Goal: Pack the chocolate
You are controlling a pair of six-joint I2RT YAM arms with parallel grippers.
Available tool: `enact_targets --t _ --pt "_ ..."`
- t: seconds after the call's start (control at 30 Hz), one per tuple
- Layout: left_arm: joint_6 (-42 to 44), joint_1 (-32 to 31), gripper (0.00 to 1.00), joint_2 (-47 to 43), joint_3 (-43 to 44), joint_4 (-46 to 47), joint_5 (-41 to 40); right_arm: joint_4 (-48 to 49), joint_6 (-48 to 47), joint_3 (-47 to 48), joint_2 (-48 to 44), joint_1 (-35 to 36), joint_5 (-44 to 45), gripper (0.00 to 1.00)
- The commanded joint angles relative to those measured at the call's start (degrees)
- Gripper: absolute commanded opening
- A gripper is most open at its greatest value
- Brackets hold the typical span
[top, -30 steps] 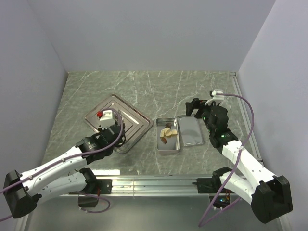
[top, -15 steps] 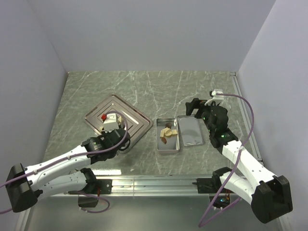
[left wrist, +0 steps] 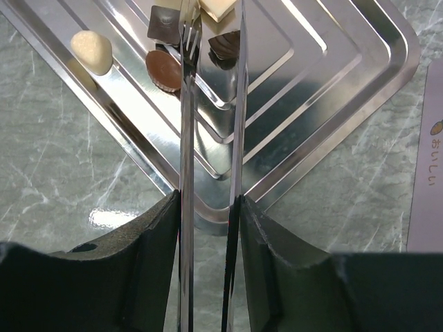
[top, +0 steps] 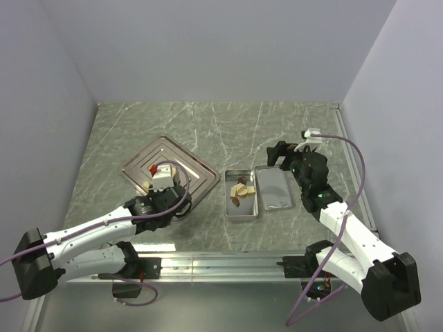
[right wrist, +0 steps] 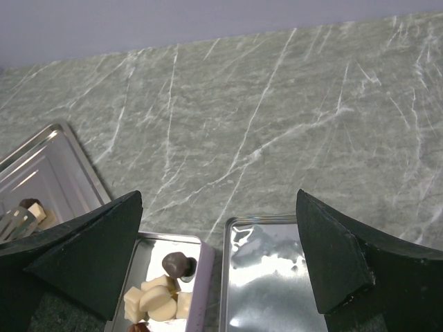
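Chocolate (left wrist: 164, 68) is seen split between two containers on the marbled tabletop (top: 228, 124): several lumps lie on the ridged steel tray (left wrist: 332, 104), others in the open tin (top: 242, 194) beside its lid (top: 274, 187). Left tool (left wrist: 211, 28) is poised over the tray pieces, blades slightly parted, grasping nothing. Right tool (right wrist: 221, 263) is held wide, released, above the lid.

We see a grey-green marbled tabletop (top: 228, 124). Plain pale lilac walls (top: 221, 48) rise behind it and on both sides.
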Motion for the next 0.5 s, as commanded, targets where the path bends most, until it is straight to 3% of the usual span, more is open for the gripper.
enact_targets --t 0.0,0.3,0.47 --pt "0.9 -0.2 0.45 0.2 0.7 1.7 -1.0 0.8 -0.8 3.1 -0.2 -0.2 -0.2 0.98" --pt "1.8 -0.2 0.45 2.2 0.9 2.4 0.5 0.7 -0.9 3.2 -0.1 -0.2 0.0 0.98" --pt "2.4 -0.2 0.33 2.1 0.7 2.9 0.8 0.7 -0.9 3.2 -0.1 -0.1 0.0 0.98"
